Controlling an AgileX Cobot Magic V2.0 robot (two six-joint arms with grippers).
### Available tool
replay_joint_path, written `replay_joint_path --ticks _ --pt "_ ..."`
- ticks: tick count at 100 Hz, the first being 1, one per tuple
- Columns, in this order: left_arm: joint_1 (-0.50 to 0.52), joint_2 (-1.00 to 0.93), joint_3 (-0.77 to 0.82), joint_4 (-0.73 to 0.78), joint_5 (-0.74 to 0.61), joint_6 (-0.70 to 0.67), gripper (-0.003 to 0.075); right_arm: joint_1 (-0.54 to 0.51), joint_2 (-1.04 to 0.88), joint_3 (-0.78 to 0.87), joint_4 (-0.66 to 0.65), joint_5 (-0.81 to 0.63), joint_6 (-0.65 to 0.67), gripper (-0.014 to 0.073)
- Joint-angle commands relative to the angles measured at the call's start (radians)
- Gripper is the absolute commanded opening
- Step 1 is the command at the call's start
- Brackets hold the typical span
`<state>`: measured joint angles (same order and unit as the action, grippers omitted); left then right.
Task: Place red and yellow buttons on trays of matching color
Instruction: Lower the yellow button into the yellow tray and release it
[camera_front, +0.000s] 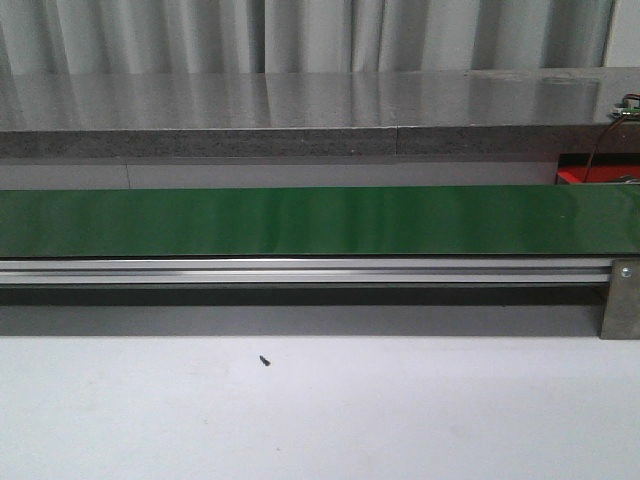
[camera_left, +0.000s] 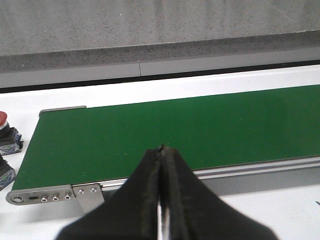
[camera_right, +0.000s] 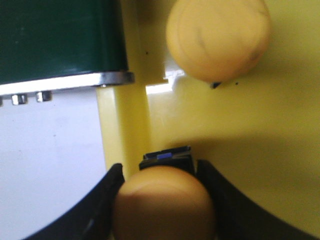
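Left gripper (camera_left: 161, 150) closed, empty; right gripper (camera_right: 160, 200) clamped.

Matte black left gripper (camera_left: 161, 148), two wedge-shaped fingers (camera_left: 137, 200) tapering to a narrow tip, faintly grainy surface, thin pale seam running down between them. Black again on the right gripper (camera_right: 162, 200): smooth, curved fingers (camera_right: 97, 210), broad at the base, dull finish, no markings or screws visible.
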<state>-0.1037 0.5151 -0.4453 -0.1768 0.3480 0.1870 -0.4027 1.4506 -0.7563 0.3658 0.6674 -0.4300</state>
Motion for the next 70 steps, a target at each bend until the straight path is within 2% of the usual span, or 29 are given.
replay_joint_path --ticks 1,10,28,35,53,70 --pt "-0.006 0.001 -0.027 -0.014 -0.076 0.000 -0.0020 -0.006 -0.015 -0.019 0.005 -0.026 -0.001 0.0196" --pt "-0.006 0.001 -0.027 -0.014 -0.076 0.000 -0.0020 -0.006 -0.015 -0.019 0.005 -0.025 -0.001 0.0227" --pt "-0.006 0.001 -0.027 -0.014 -0.076 0.000 -0.0020 -0.006 -0.020 -0.022 0.005 -0.021 0.007 0.0428" --pt "-0.006 0.001 -0.027 -0.014 -0.076 0.000 -0.0020 -0.006 -0.021 -0.029 0.010 -0.013 0.010 0.0471" --pt "-0.006 0.001 -0.027 -0.014 -0.076 0.000 -0.0020 -0.004 -0.039 -0.093 0.041 0.075 0.011 0.0475" --pt "-0.006 0.001 -0.027 -0.014 -0.076 0.000 -0.0020 0.015 -0.146 -0.103 0.091 0.056 -0.007 0.0475"
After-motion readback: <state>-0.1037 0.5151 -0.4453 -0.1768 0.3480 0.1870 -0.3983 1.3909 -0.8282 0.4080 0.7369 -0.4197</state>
